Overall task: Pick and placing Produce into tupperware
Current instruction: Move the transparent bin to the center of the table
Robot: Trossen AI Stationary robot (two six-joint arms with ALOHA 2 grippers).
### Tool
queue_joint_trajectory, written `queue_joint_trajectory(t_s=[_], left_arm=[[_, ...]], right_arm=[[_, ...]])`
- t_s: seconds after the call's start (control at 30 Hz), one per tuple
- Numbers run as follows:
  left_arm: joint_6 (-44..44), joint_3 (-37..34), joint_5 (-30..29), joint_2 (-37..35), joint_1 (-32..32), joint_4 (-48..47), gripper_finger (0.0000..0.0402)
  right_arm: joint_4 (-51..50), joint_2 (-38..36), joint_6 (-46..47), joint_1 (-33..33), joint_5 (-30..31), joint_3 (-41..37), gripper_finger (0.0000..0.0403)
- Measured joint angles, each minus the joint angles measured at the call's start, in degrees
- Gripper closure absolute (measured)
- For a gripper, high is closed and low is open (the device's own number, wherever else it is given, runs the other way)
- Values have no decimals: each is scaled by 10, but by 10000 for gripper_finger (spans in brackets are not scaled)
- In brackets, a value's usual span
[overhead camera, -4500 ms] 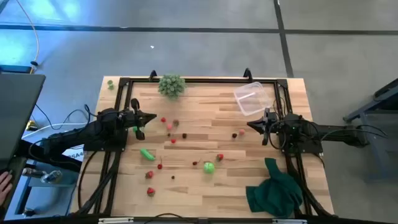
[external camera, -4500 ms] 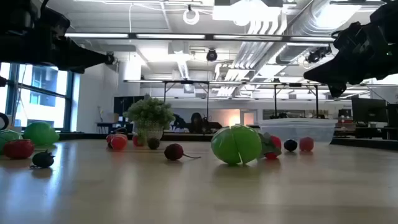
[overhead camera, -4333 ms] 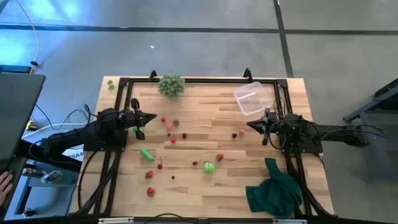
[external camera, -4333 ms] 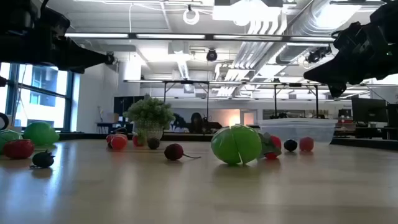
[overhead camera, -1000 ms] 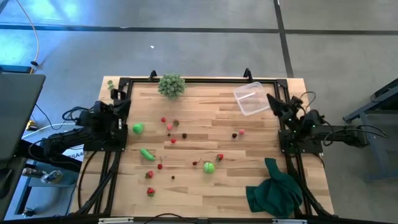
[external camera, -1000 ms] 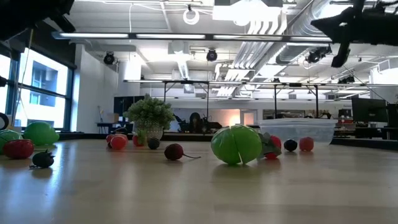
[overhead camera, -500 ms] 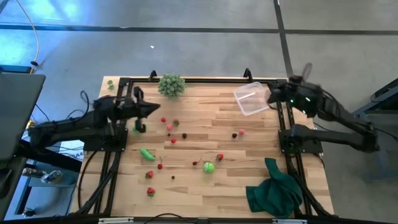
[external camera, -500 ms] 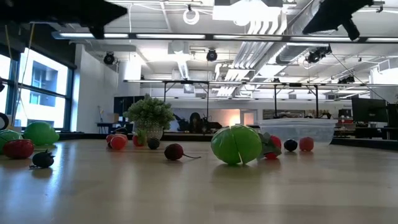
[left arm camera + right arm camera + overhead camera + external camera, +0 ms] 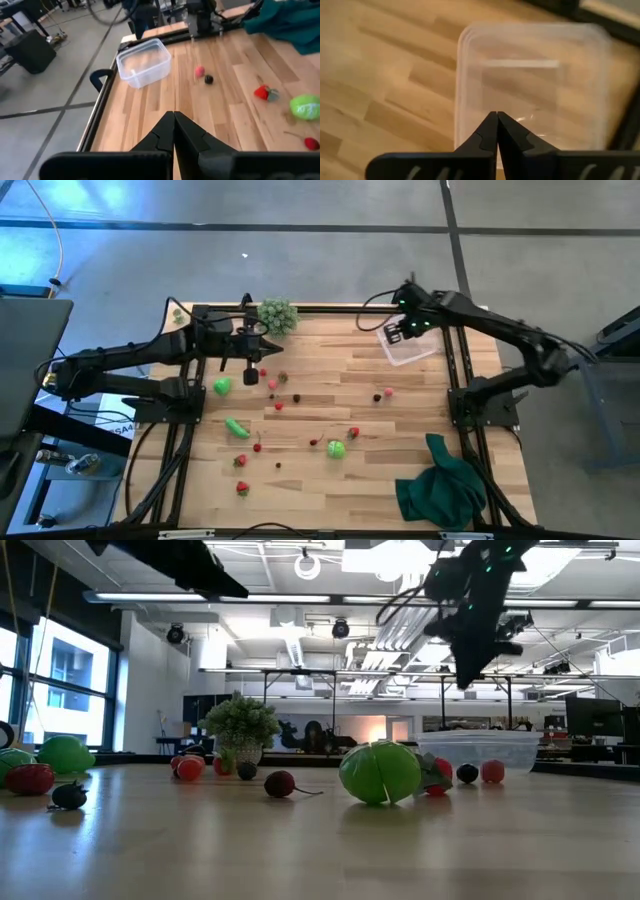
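Both arms raised and extended, left tool (image 9: 173, 116) and right tool (image 9: 496, 116) closed, empty.

Looked through every view and honestly there was almost nothing I could read. Apart from a white label with roughly "SA4" on it beside the table, under the left arm's base, no labels, brand names, numbers or signs showed up on anything on the table, on the arms, or in the room behind it.
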Motion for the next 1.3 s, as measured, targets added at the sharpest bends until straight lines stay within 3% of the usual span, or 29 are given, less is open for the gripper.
queue_joint_trajectory(t_s=[0.27,0.57,0.97,1.3], left_arm=[[37,-5,-23,1,-1,-67,401],[107,-5,24,1,-1,-135,401],[113,-5,97,1,-1,-148,401],[110,-5,101,1,-1,-148,401]], right_arm=[[27,112,0,0,-3,-2,401],[44,193,-13,4,-8,-2,401],[148,219,-1,78,-90,-3,401],[235,225,43,145,-125,-3,401]])
